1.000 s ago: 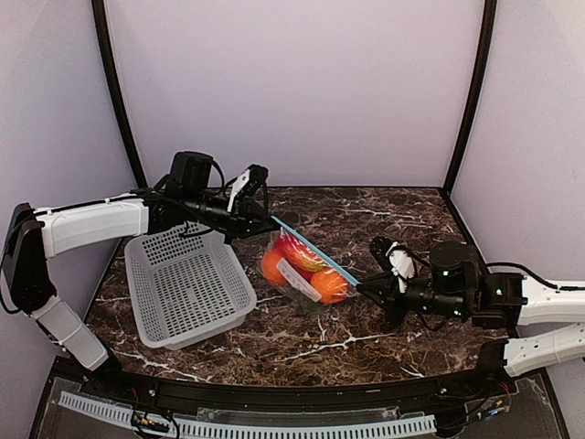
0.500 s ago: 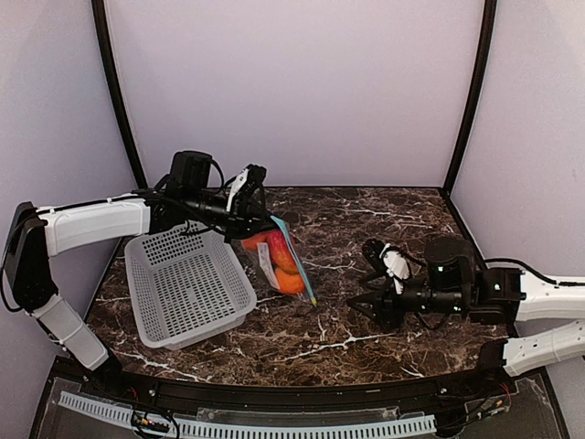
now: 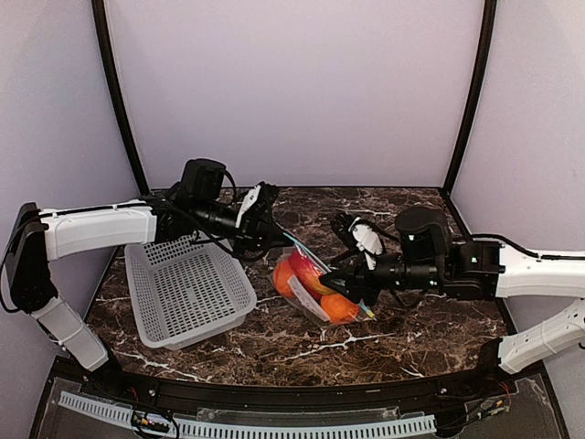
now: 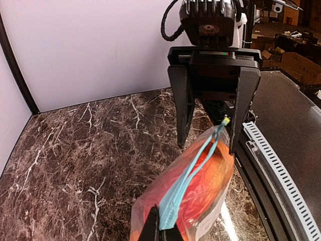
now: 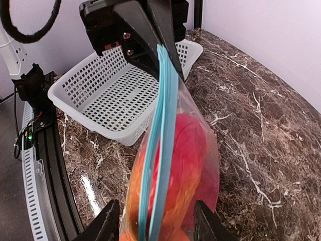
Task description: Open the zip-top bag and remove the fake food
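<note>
Right tool (image 4: pixel 208 148) first: close on just one lip of the blue zip strip (image 5: pixel 160 125), then peel away slowly, holding the bag (image 3: pixel 315 283) mouth-up over the desk (image 3: pixel 402 206) to keep the food (image 5: pixel 186 150) inside. Half open for now, straddling the strip, gripping nothing. Left tool (image 4: pixel 163 232): pinched tight on the strip's other end.

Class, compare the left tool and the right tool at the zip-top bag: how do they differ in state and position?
The left tool is shut, pinching one end of the teal strip of the zip-top bag; the right tool is open, straddling the other end. The left tool sits beside the white basket; the right tool is farther from it. Both face each other along the strip.
</note>
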